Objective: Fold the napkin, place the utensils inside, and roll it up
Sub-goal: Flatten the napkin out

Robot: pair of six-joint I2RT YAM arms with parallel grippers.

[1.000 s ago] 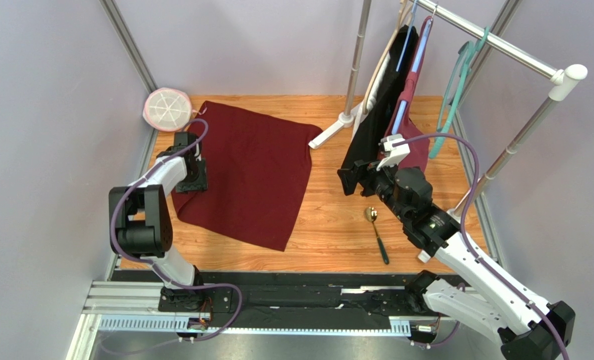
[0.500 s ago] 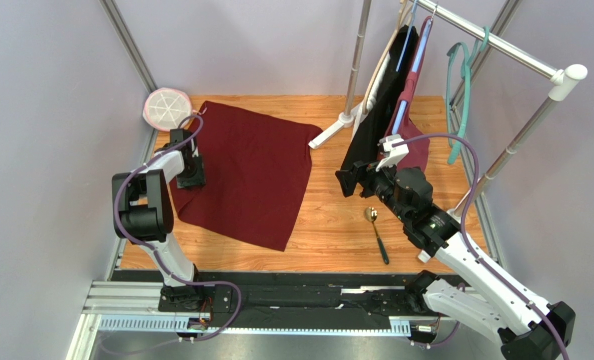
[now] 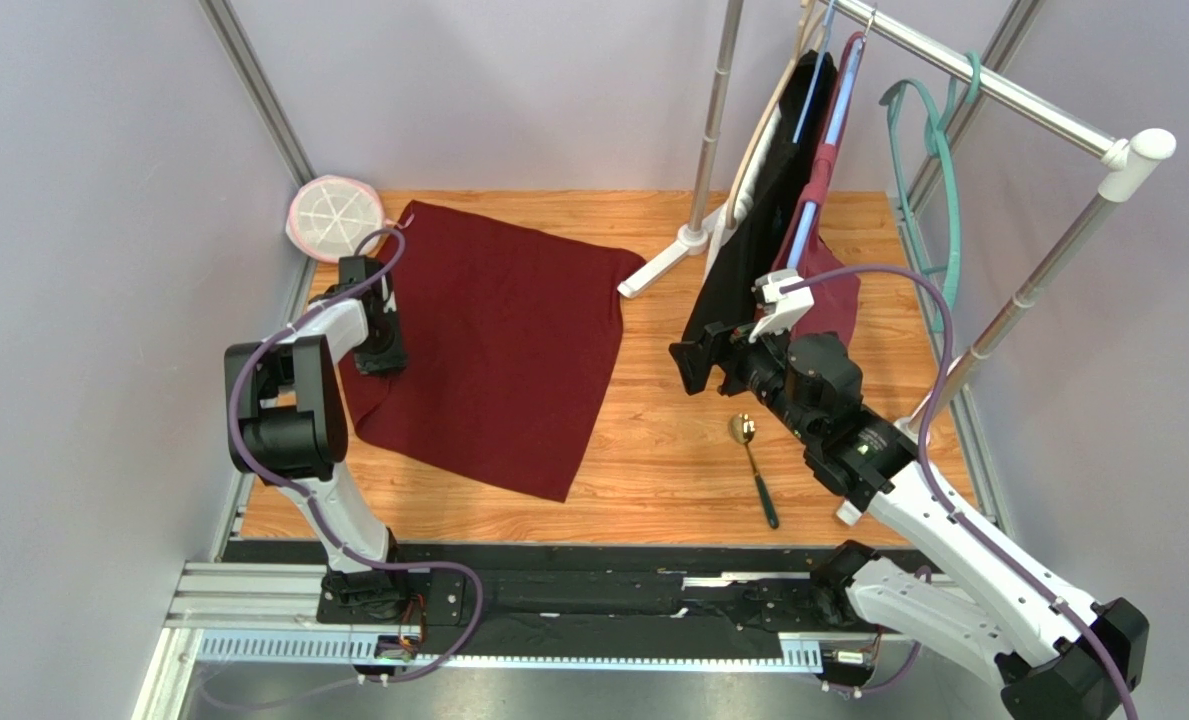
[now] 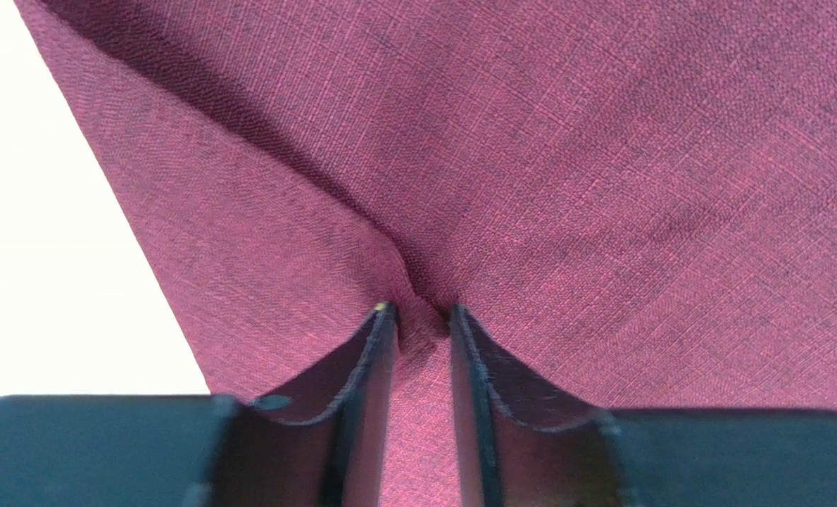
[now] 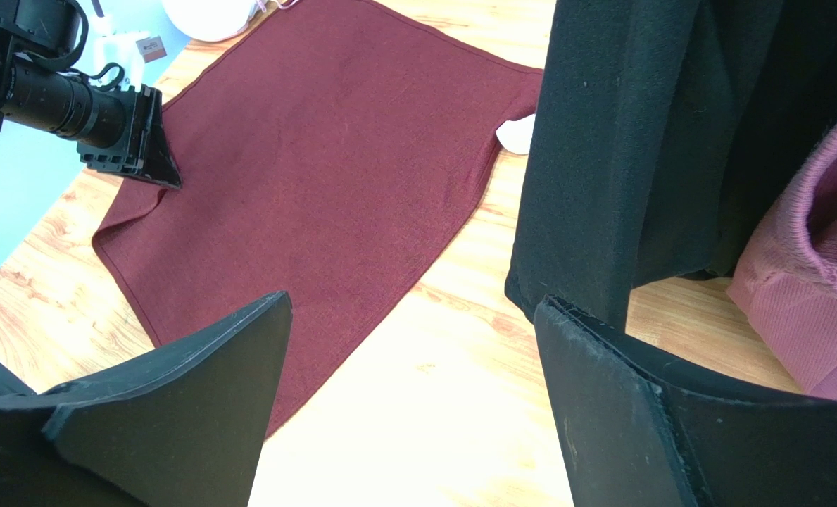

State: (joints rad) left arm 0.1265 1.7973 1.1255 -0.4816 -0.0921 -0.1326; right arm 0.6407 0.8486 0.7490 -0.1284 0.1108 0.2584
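The dark red napkin (image 3: pixel 495 353) lies spread flat on the left half of the wooden table, also seen in the right wrist view (image 5: pixel 327 180). My left gripper (image 3: pixel 379 354) is down on its left edge. In the left wrist view the left gripper (image 4: pixel 425 317) is shut on a raised pinch of the napkin (image 4: pixel 602 158), with creases running to the fingertips. A single utensil, a gold-headed spoon with a dark handle (image 3: pixel 755 468), lies on bare wood to the right of the napkin. My right gripper (image 3: pixel 701 360) (image 5: pixel 412 306) hovers open beside the hanging clothes, holding nothing.
A clothes rack stands at the back right, its white foot (image 3: pixel 657 267) touching the napkin's far right corner. A black garment (image 3: pixel 758 225) (image 5: pixel 644 158) and a burgundy one (image 3: pixel 838 300) hang close by my right gripper. A teal hanger (image 3: pixel 934 150) hangs further right. A round white lid (image 3: pixel 334 218) sits at the far left corner.
My left gripper slid a little toward the far side along the napkin's left edge and its jaws narrowed onto the cloth. The teal hanger swings. My right arm has barely moved.
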